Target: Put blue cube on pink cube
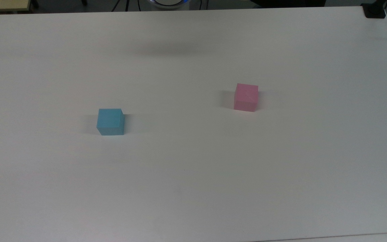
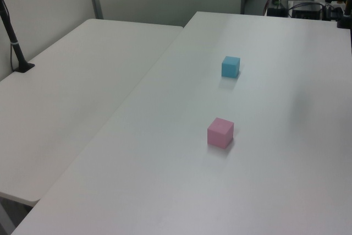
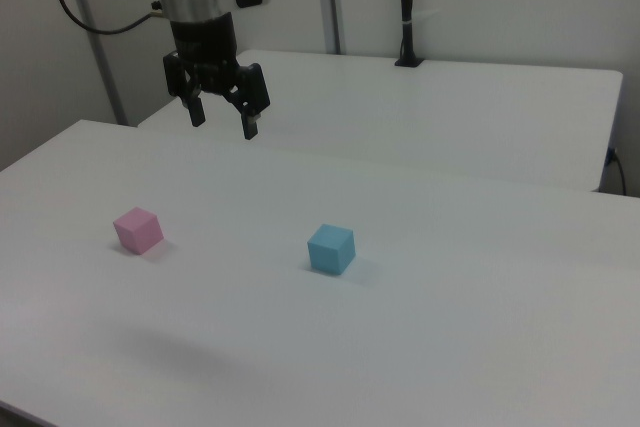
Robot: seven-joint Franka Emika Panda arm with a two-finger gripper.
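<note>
The blue cube [image 1: 110,121] [image 2: 230,66] [image 3: 331,248] rests on the white table, left of centre in the top view. Well apart from it stands the pink cube [image 1: 246,97] [image 2: 220,132] [image 3: 138,229], on the top view's right. In the right view my gripper [image 3: 223,121] hangs open high above the table, with nothing between its black fingers. It sits higher than both cubes and between them from left to right in the right view, touching neither.
The white table [image 1: 193,174] carries just the two cubes. A second white table [image 2: 71,92] adjoins it, with a black pole [image 2: 14,42] [image 3: 406,7] clamped at its far edge. Cables and equipment [image 2: 308,1] stand past the table's end.
</note>
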